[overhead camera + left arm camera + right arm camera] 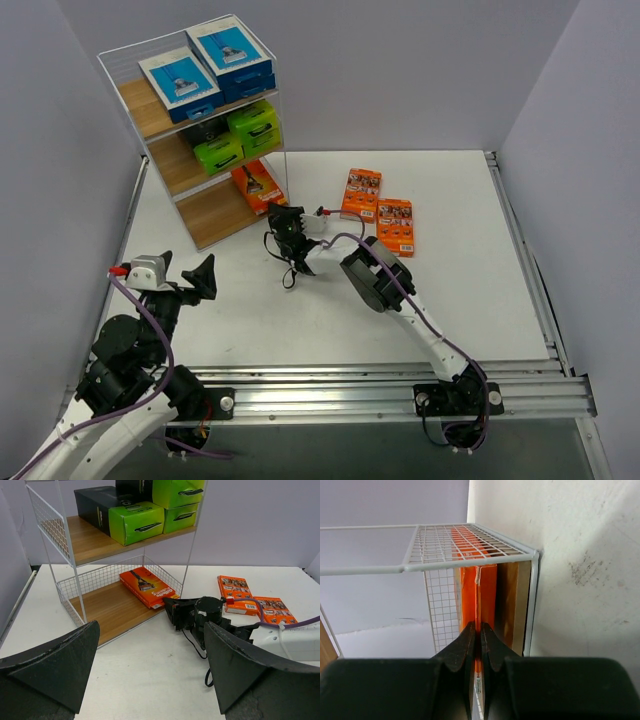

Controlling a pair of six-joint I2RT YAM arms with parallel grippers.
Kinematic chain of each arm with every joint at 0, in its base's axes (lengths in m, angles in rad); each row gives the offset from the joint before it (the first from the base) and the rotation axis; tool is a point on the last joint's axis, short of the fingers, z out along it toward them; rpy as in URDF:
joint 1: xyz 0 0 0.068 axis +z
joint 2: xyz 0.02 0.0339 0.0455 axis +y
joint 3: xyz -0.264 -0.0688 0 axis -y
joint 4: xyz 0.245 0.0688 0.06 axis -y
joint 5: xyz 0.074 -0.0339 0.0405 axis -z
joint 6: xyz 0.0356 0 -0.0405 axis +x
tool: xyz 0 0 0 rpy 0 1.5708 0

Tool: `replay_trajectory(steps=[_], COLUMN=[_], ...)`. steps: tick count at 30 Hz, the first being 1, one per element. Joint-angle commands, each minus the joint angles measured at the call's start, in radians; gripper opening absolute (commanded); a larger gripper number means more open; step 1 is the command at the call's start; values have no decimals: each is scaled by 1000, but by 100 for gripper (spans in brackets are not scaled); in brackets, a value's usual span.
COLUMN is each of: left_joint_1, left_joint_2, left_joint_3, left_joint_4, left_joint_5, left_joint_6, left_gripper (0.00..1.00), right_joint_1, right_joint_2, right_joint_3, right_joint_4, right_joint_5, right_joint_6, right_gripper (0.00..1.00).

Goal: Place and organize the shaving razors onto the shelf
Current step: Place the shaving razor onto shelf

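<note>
When seen from above, holds the right arm stretched from its base at 5 o'clock up and left to the middle of the table, with a bend at the elbow. Has the right gripper low and rolled on its side, just beside the front right corner of the shelf, at 10 o'clock on the table. Has these jaws shut on a thin edge of an orange razor pack. Points the tips at the near end of that pack, lying flat on the bottom board behind the white wire wall. Puts that pack straight ahead of the jaws, at 12 o'clock in the right wrist view, very near. Cannot tell whether the tips touch the wire.

Holds the left arm folded close to its base at 7 o'clock. Has the left gripper up off the table and aimed at the bottom board. Has those jaws wide open, holding nothing.

Shows two more orange packs flat on the table, near each other, at 2 o'clock from the right gripper and well apart from both sets of jaws. Shows three blue-and-white packs on the top board and black-and-green packs on the middle board.
</note>
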Motion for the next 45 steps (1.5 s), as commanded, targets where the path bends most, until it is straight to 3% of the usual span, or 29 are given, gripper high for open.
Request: replay_trajectory(steps=[1,7,9,13,16,34,45], left_joint_1=[-4,-5,-4,-4,-4,-5,-4], left_joint_2=[-10,-10,-9,-7,-7,-1,17], left_joint_3=[-3,-3,-3,-1,-1,-6,-9], left_joint_4=[56,57,56,57,54,57,57], left_joint_5=[-11,-9,-9,5,2,2,-21], left_joint_6=[8,8,8,8,8,18,37], left_gripper=[94,94,94,94,94,94,94], right_joint_1=[-7,-12,-11,-12,-12,-15,-33], right_joint_2=[3,2,2,-12,-29,-142,-371], right_joint_3=[55,52,48,31,14,-170,-426], right_joint_4=[12,18,18,17,15,74,143], right_joint_5=[2,-7,-10,-15,-15,-38,-180], right_joint_6=[-17,-18,-17,-17,-28,-21,-161], right_gripper=[0,1,8,32,38,46,52])
